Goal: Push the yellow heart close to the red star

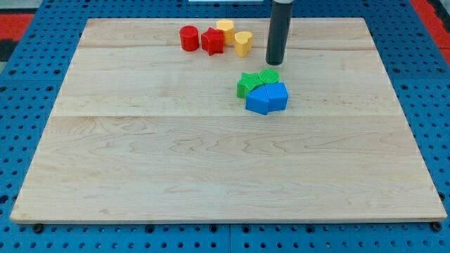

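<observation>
The yellow heart (243, 43) lies near the view's top, just right of the red star (212, 41), with a clear gap between them. A yellow hexagon block (225, 29) sits behind them, and a red cylinder (188, 38) stands left of the star. My tip (275, 62) rests on the board to the right of the yellow heart, a short gap away, and just above the green blocks.
A green star (247, 85) and a second green block (268, 76) sit with two blue blocks (259, 100) (278, 95) in a cluster below my tip. The wooden board (140, 161) lies on a blue pegboard surface (28, 105).
</observation>
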